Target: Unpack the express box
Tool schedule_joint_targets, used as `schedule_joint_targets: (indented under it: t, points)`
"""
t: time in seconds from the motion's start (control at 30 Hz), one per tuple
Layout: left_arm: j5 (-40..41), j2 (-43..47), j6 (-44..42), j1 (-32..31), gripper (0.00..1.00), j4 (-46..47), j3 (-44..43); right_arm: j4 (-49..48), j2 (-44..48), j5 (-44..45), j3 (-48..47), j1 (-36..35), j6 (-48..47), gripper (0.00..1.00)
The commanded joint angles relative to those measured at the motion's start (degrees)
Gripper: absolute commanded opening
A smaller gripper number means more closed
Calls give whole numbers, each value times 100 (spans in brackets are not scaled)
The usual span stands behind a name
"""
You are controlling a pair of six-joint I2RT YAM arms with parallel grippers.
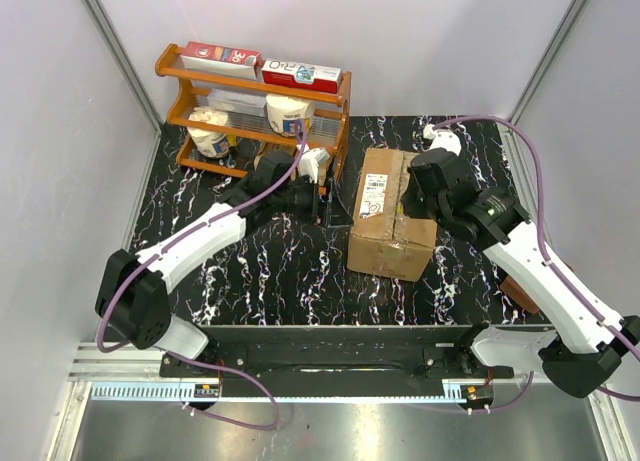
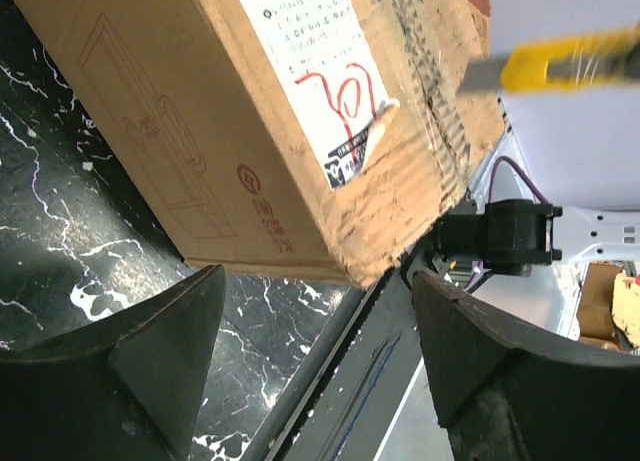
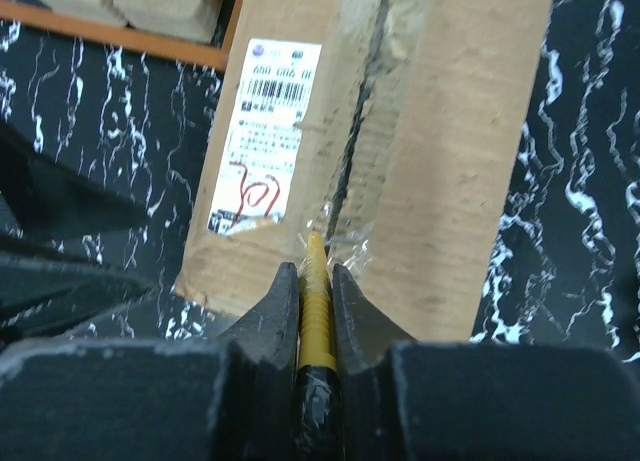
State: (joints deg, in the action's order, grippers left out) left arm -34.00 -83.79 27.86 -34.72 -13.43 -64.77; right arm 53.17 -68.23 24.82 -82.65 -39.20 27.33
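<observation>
The express box point(image 1: 385, 231) lies on the black marbled table, its flaps closed, with a white label point(image 1: 373, 194) on top. In the left wrist view the box point(image 2: 230, 131) fills the upper frame. My left gripper point(image 2: 315, 356) is open with nothing between its fingers, and stands just off the box's left side point(image 1: 322, 203). My right gripper point(image 3: 316, 281) is shut on a yellow utility knife point(image 3: 316, 311). The knife's tip rests at the taped centre seam point(image 3: 350, 171) at the box's near end. The knife point(image 2: 570, 66) also shows above the box top in the left wrist view.
An orange wooden rack point(image 1: 340, 131) stands at the back left, holding red-and-white flat boxes point(image 1: 300, 75) and white tubs point(image 1: 288, 111). A brown carton point(image 1: 520, 296) lies partly hidden under the right arm. The black rail point(image 1: 330, 341) of the arm bases runs along the near edge.
</observation>
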Motion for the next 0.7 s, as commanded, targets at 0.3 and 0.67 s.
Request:
schedule_joint_targets:
  t: [0.3, 0.67]
  points:
    - [157, -560, 492, -17, 79, 288, -422, 1020, -182, -1155, -330, 27, 633, 0]
    - [130, -612, 519, -9, 79, 350, -361, 1468, -217, -1058, -753, 35, 615, 0]
